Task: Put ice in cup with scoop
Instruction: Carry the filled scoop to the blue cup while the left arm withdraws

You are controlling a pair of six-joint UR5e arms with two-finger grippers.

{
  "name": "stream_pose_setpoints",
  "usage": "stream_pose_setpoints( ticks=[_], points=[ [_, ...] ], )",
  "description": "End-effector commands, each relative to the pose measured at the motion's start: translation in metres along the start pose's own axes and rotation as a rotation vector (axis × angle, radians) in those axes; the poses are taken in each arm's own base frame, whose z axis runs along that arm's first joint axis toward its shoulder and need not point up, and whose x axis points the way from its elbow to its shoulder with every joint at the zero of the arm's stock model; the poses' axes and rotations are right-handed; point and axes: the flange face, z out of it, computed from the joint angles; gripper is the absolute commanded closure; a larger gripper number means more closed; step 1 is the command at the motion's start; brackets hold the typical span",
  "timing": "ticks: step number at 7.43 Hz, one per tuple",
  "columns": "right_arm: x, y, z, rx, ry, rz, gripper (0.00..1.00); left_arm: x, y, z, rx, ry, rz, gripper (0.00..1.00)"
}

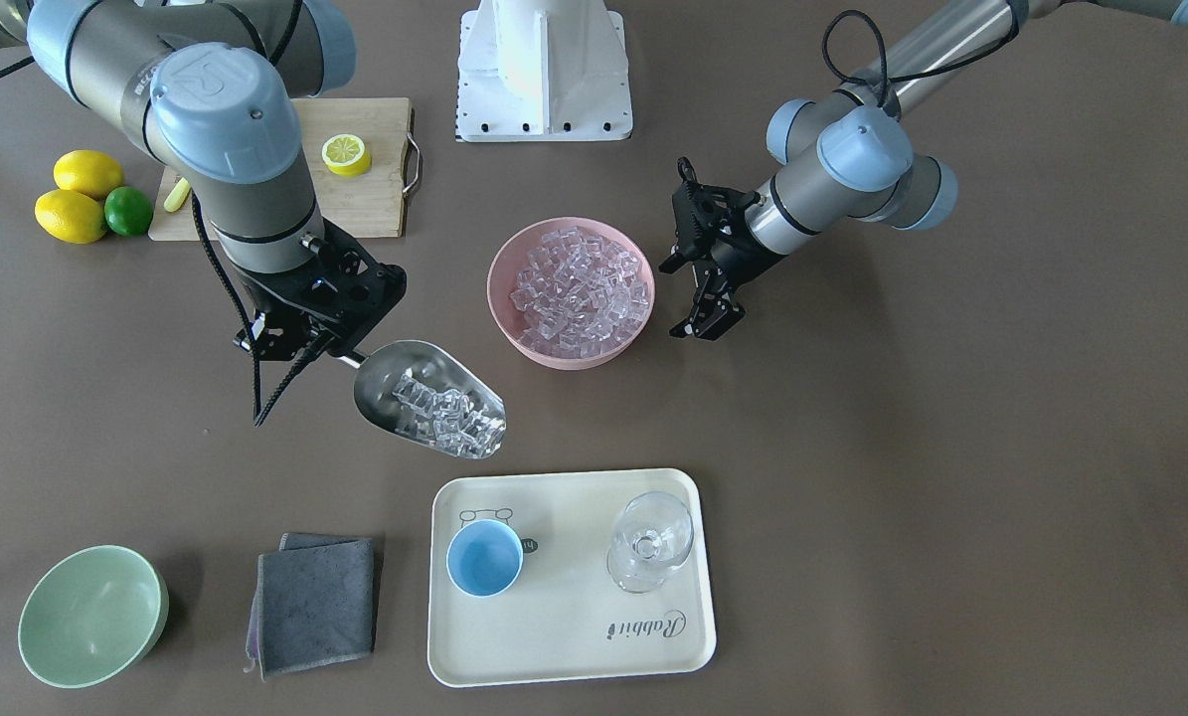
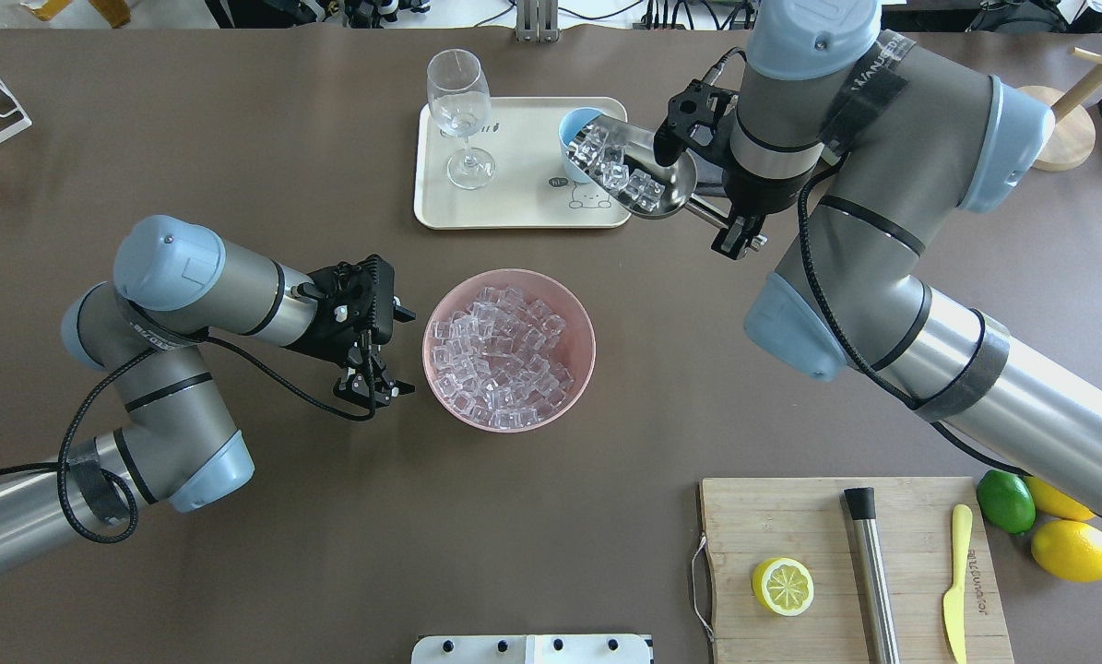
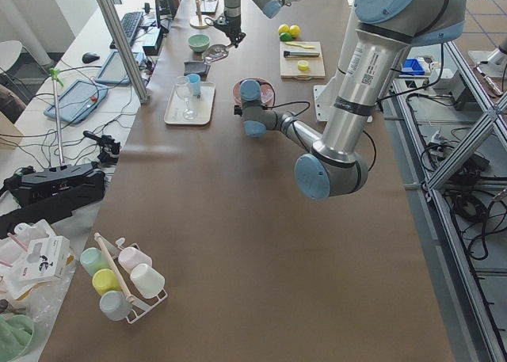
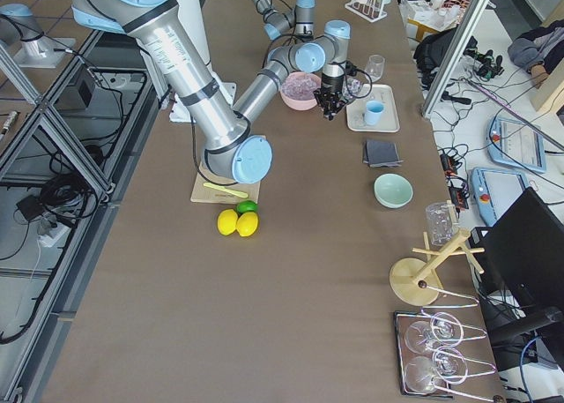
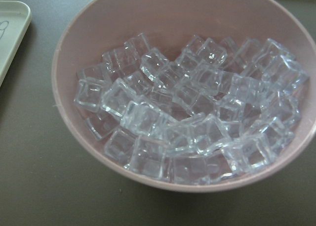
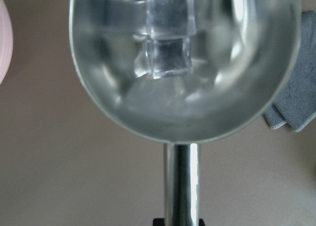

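Stainless-steel scoop (image 1: 429, 398) held off the bench (image 1: 951, 497) by the right gripper (image 1: 335, 350), fingers closed tight on the thin rod handle just behind the trough. Long axis on a diagonal in the front-facing view: handle end up-left, toward the robot's base; open mouth down-right, toward the cream tray (image 1: 574, 646). Trough loaded with a heap of clear ice (image 1: 444, 413), the cubes crowded toward the mouth. From the right wrist camera, only a pair of cubes in sight, one behind the other, with the handle straight down the middle of that view. Mouth short of the tray's edge on the robot's side in the front-facing view, yet overlapping the rim of the light-blue cup (image 1: 484, 557) in the overhead view; real gap between mouth and cup not possible to tell from these pictures. Cup upright on the tray, on the half nearer the right arm, blue inside showing. Clear stemmed glass (image 1: 650, 542) upright on the other half of the same tray, apart from the cup. More ice piled in the pink bowl (image 1: 564, 360) in the middle of the bench, between the two arms. Just beside that bowl, the left gripper (image 2: 389, 352), facing the bowl, fingers spread wide and holding nothing, not touching the rim.
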Motion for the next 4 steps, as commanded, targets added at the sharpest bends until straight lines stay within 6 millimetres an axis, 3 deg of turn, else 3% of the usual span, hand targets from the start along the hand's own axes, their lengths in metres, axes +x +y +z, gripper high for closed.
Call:
stream_pose_setpoints(
  ticks=[1, 3, 4],
  points=[
    [0.044, -0.022, 0.003, -0.004, -0.062, 0.154, 1.0, -0.003, 0.024, -0.041, 0.01, 0.046, -0.017, 0.01],
    [0.054, -0.048, 0.011, -0.055, -0.1, 0.227, 1.0, 0.015, 0.042, -0.075, 0.016, 0.052, -0.019, 0.01],
    [0.056, -0.063, 0.011, -0.11, -0.098, 0.228, 1.0, 0.008, 0.047, -0.091, 0.015, 0.06, -0.033, 0.01]
  ],
)
